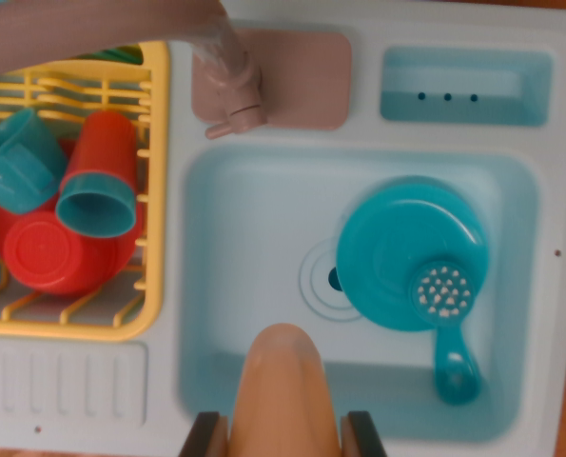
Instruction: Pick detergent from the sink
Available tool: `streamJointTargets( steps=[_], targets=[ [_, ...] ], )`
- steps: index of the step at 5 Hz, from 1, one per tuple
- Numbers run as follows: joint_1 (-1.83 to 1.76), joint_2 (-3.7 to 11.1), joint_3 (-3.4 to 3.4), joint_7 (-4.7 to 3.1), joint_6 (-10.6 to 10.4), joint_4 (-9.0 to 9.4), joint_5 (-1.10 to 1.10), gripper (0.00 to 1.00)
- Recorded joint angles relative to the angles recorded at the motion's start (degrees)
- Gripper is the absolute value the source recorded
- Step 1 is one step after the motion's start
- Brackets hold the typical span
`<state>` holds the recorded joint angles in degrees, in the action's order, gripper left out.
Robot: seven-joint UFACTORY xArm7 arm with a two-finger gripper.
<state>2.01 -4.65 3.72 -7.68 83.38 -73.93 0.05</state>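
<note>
The wrist view looks straight down into a pale blue toy sink. At the bottom edge, two dark fingers of the gripper stand either side of an orange bottle, which is the detergent. The fingers sit close against its sides and appear to be clamped on it, though only their tips show and the contact itself is cut off by the frame. The bottle's rounded top points up into the picture and is blurred (it is very near the lens), so no label or cap can be made out. It hangs over the near part of the basin; whether it touches the floor cannot be told.

In the basin's right half lies a teal pan, with a small strainer resting on it and a handle reaching toward the near wall. The pan partly covers the round drain.

Behind the basin a pinkish tap juts out from its base plate, its upper part cut off at the top edge. A small recessed tray sits at the top right.

On the wrist view's left, a yellow rack holds a red bowl, a red cup with a teal cup nested in it, and another teal cup. The rack is cropped by the left edge.
</note>
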Motion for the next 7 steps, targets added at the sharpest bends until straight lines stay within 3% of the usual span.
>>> streamJointTargets(
  steps=[1,4,7],
  targets=[
    [0.0,0.0,0.0,0.0,0.0,0.0,0.0,1.0],
    [-0.01,-0.8,-0.01,0.06,2.7,-1.89,-0.07,1.0],
    [-0.01,-1.03,-0.01,0.08,3.5,-2.43,-0.09,1.0]
  ],
)
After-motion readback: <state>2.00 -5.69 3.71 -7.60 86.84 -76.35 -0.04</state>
